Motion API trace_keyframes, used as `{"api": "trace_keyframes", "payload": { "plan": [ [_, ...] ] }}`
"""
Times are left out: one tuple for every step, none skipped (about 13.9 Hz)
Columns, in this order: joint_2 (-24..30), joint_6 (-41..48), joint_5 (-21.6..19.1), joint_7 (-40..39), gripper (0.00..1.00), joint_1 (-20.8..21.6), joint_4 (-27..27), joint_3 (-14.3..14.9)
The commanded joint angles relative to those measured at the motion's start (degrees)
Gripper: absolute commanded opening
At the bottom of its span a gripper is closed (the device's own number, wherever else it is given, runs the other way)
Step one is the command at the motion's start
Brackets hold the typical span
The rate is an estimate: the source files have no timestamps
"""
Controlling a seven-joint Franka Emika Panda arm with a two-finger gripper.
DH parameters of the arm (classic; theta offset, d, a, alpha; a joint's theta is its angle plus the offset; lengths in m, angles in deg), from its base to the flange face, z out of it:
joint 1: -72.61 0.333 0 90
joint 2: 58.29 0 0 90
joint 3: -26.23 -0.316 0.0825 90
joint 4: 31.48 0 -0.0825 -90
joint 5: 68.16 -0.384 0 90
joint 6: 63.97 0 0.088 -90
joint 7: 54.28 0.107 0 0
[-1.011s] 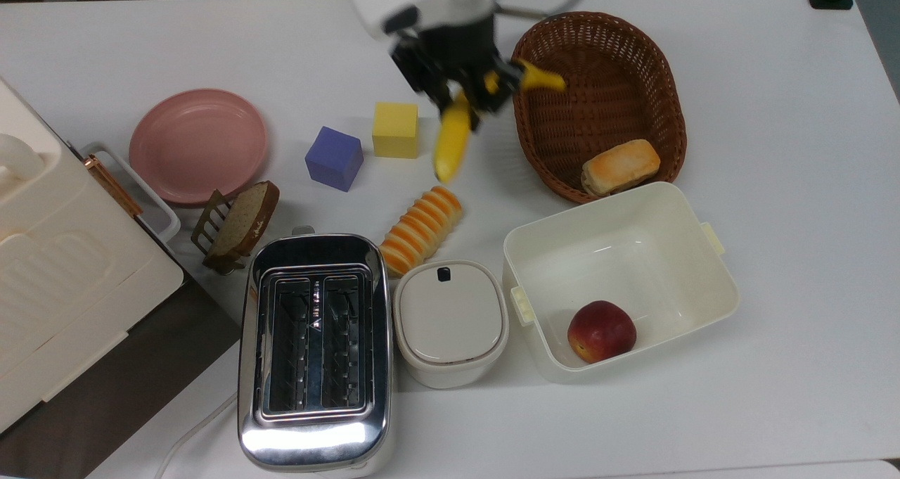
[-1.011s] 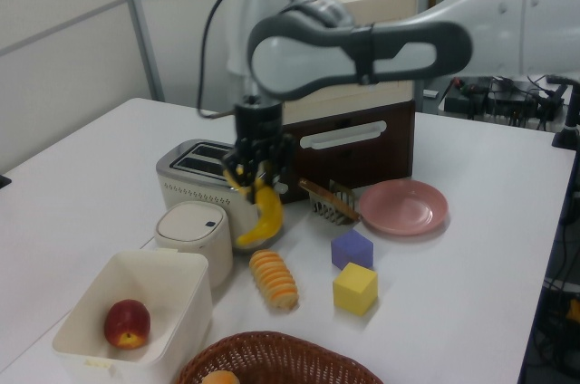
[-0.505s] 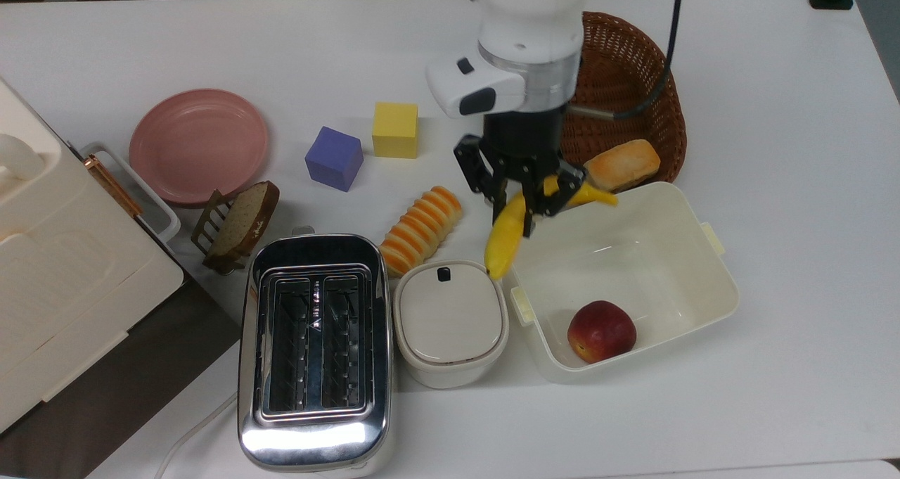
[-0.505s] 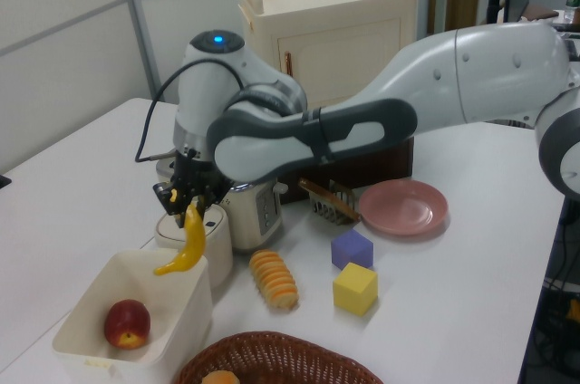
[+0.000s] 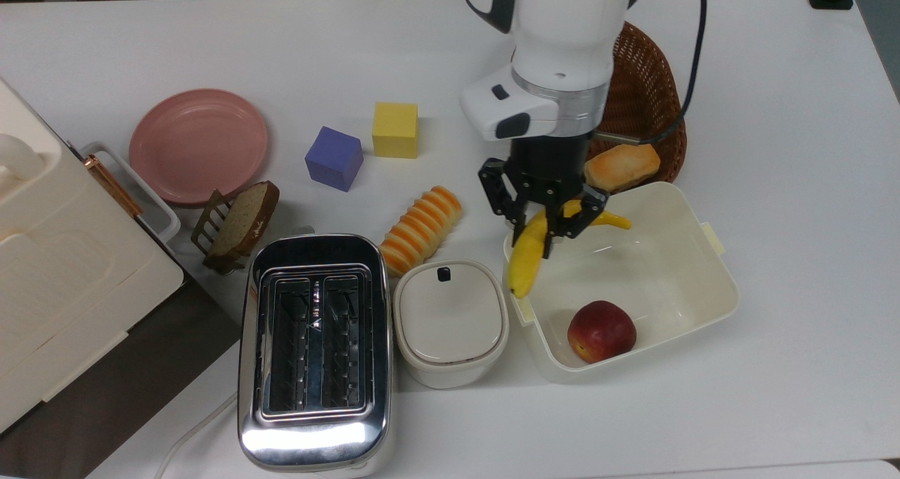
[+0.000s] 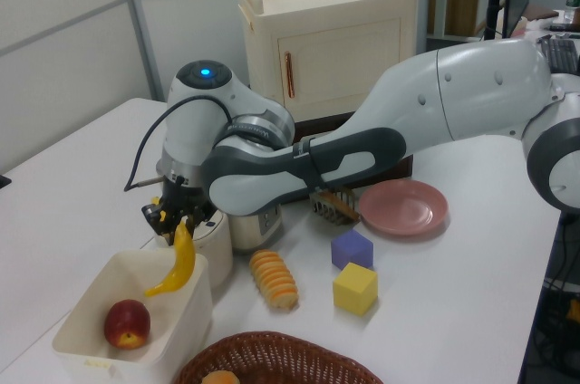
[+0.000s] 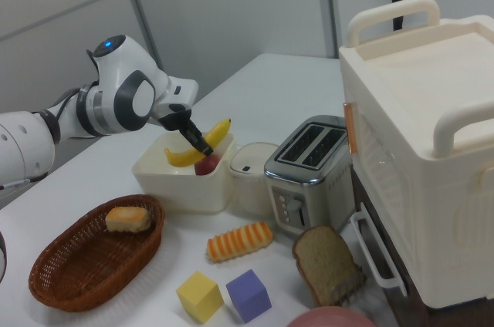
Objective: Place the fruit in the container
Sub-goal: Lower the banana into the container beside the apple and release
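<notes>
Claw (image 5: 547, 227) clamped on banana (image 5: 529, 254), hanging over cream tub (image 5: 710, 271) corner beside lidded box (image 5: 450, 321). Best: shift inward clear of rim and apple (image 5: 601, 330), then lower, release.

The container (image 5: 710, 282) is lying open at the top, its floor bare apart from the red fruit (image 5: 602, 331) sitting in the corner nearest the top view's bottom; the lidded white box (image 5: 450, 322) is crowding its side on the top view's left; the wicker basket (image 5: 650, 78) is touching its far rim; the table (image 5: 794, 183) toward the top view's right is offering open room.
</notes>
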Motion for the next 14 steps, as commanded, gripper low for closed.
{"api": "trace_keyframes", "payload": {
  "plan": [
    [-1.26,-3.35,1.86,1.98,0.2,2.88,-0.35,0.58],
    [-1.35,-4.14,2.04,1.99,0.2,3.23,-0.26,0.58],
    [-1.87,-4.58,2.13,1.99,0.2,4.19,-0.35,0.66],
    [-2.83,-4.68,2.13,1.99,0.2,5.07,-0.61,1.27],
    [-3.8,-5.02,2.13,1.99,0.21,5.69,-0.79,1.54],
    [-4.42,-6.68,2.39,1.99,0.21,6.48,-0.7,2.33],
    [-4.77,-7.22,2.57,1.99,0.23,7.01,-0.53,2.51],
    [-4.86,-7.23,2.57,1.9,0.38,7.1,-0.53,2.86],
    [-4.86,-7.23,2.74,1.81,0.95,7.1,-0.44,2.95],
    [-4.86,-7.23,3.96,1.81,1.0,7.02,-0.52,2.95],
    [-4.77,-7.14,4.15,1.81,1.0,6.93,-0.44,2.95],
    [-4.6,-7.14,4.15,1.81,1.0,6.84,-0.44,2.95],
    [-4.42,-6.96,4.15,1.81,1.0,6.75,-0.52,2.95],
    [-3.9,-6.87,4.24,1.72,1.0,6.66,-0.44,2.95]
  ]
}}
